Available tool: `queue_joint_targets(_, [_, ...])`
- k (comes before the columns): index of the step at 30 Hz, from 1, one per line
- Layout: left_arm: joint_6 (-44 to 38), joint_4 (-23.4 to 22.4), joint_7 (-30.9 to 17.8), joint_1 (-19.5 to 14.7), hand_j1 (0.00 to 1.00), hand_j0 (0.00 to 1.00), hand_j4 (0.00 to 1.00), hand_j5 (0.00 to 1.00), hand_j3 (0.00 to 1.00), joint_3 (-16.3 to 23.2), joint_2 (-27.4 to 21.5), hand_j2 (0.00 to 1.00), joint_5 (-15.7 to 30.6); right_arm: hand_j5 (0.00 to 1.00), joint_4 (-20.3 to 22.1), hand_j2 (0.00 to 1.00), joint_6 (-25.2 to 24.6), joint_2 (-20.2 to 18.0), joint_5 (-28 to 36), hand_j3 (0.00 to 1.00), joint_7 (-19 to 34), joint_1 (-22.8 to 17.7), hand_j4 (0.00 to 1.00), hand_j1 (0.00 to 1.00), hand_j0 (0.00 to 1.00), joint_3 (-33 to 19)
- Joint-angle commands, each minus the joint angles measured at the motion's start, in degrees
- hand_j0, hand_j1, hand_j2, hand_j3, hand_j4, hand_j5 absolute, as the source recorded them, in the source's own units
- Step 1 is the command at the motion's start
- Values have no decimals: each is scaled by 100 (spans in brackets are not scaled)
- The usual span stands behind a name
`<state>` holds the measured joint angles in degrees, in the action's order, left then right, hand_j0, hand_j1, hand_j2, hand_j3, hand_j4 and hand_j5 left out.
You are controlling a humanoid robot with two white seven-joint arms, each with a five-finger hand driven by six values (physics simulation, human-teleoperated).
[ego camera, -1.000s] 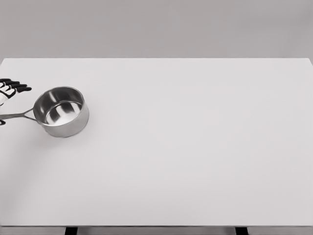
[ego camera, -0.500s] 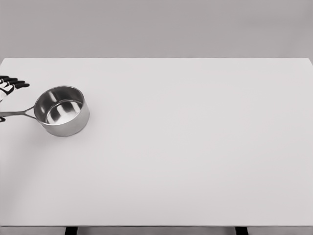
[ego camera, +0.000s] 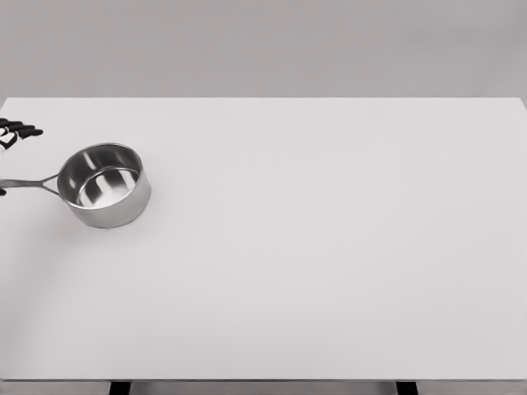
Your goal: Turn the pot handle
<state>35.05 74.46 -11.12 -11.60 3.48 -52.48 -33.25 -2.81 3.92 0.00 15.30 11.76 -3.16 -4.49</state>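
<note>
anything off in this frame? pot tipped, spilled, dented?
Nothing stands out. The pot sits upright and empty near the left end of the table, its handle pointing to the left edge. Only the left hand shows, cut off by the frame edge just above the handle.

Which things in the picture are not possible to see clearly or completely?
- Left robot hand, head view: only the fingertips show; the left edge cuts off the rest.
- Pot handle: its end runs off the left edge, so any grasp is hidden.
- Right arm: out of view.
</note>
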Motion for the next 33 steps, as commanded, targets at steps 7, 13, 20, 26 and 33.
queue_joint_targets(7, [-5,-11,-13,-18,100,100,100,100,100,4,45,100,-33,100,0,100,3,0,-1,100,1,0,100,100,100,0])
queue_joint_targets(13, [-5,507,30,263,100,100,100,100,100,-49,19,100,55,100,0,100,-5,0,-1,100,1,0,100,100,100,0])
queue_joint_targets(20, [-5,1351,39,633,100,100,100,100,100,-172,-157,100,793,100,0,100,-5,0,-1,100,1,0,100,100,100,0])
queue_joint_targets(26, [-5,1957,22,650,100,100,100,100,100,-506,-192,100,1197,100,0,100,-5,0,-1,100,1,0,100,100,100,0])
queue_joint_targets(33, [-5,2635,-31,554,100,100,100,100,100,-497,-130,100,1725,100,0,100,-5,0,-1,100,1,0,100,100,100,0])
